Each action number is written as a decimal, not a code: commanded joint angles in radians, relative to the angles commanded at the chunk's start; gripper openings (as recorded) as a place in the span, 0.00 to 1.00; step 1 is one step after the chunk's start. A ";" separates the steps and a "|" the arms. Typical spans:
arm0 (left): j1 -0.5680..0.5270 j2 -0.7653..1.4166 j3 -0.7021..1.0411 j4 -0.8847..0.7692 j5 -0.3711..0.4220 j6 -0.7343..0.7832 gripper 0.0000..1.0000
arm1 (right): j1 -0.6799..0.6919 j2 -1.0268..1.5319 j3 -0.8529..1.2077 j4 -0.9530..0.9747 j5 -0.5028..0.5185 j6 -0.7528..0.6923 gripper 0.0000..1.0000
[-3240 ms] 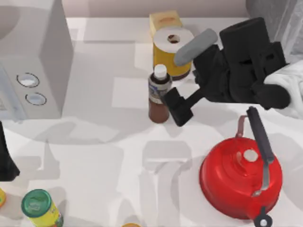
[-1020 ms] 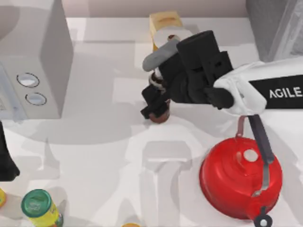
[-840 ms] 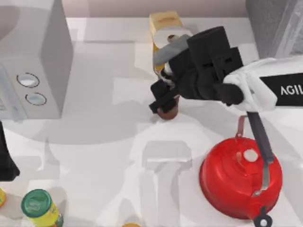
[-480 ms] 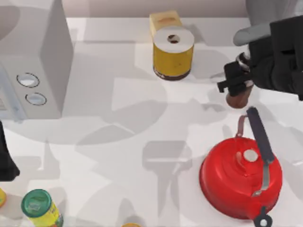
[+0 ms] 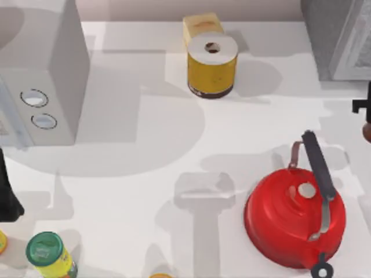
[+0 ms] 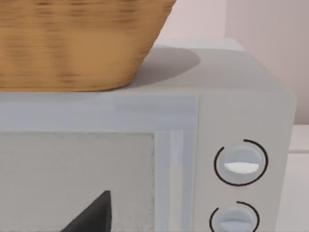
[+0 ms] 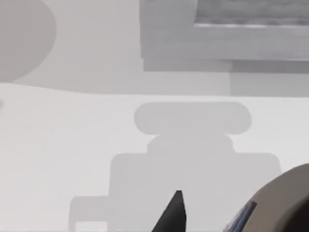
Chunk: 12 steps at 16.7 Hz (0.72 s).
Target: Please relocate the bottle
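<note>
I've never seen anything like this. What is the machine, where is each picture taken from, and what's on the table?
This is a simulated robot with two arms, each ending in a two-fingered claw. One picture looks down from above the table; the other two come from cameras on the wrists. On the table stand a yellow canister, a red kettle, a green-lidded jar and a microwave with a woven basket on top. The right claw, at the table's right edge, holds the bottle. The left arm waits at the left edge.
</note>
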 joint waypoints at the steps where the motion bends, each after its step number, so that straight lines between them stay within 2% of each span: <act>1: 0.000 0.000 0.000 0.000 0.000 0.000 1.00 | 0.000 0.000 0.000 0.000 0.000 0.000 0.00; 5: 0.000 0.000 0.000 0.000 0.000 0.000 1.00 | 0.004 0.020 0.002 0.017 -0.004 0.001 0.00; 12: 0.000 0.000 0.000 0.000 0.000 0.000 1.00 | -0.005 0.166 -0.004 0.176 -0.003 -0.001 0.00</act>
